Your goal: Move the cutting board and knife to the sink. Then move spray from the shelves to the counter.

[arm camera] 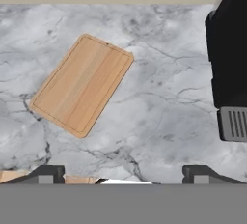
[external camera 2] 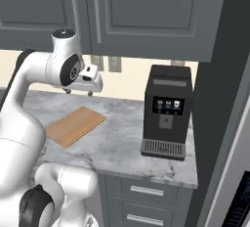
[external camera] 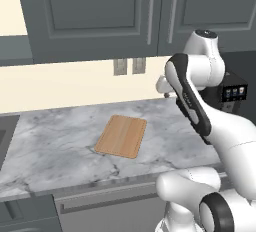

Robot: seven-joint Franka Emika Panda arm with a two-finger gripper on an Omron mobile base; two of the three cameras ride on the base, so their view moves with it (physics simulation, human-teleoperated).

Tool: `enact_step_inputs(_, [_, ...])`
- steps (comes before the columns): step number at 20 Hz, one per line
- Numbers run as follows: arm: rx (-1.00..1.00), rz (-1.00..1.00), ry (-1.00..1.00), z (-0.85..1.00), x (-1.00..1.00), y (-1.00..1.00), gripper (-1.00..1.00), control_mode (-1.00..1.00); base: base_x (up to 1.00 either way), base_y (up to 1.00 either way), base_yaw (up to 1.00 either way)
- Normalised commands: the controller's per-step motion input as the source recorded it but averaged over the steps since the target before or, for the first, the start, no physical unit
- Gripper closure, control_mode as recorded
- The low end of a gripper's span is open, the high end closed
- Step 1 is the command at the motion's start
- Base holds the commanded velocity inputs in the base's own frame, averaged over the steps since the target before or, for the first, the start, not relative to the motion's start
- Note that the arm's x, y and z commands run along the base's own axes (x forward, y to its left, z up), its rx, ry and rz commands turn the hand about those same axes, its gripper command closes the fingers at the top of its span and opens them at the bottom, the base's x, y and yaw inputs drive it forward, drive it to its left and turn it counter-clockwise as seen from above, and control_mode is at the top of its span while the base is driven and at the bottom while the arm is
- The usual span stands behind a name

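The first step is in hand — getting the flat light-brown wooden cutting board (external camera: 121, 136) to the sink. It lies slantwise on the grey-white marble tabletop (external camera: 55, 141), untouched. The pincer (arm camera: 123, 172) hangs above it, fingers spread wide and empty. Next — descend and take the board by an edge.

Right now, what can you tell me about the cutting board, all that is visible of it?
The cutting board is a flat rectangular slab that looks like light-brown wood, with rounded corners, lengthwise grain stripes and a thin groove running inside its edge. It lies flat on the marble counter, turned at an angle to the counter's front edge, left of the black coffee machine and apart from it. Nothing rests on it. The open pincer hangs above the counter and does not touch it.
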Motion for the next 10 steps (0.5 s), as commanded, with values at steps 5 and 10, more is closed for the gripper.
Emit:
enact_step_inputs(5, [0.00, -0.06, -0.12, -0.38, -0.09, 0.26, -1.00, -1.00, 0.00, 0.00, 0.00])
enact_step_inputs(10, [0.00, -0.16, -0.03, -0.43, 0.14, 0.22, -1.00, -1.00, 0.00, 0.00, 0.00])
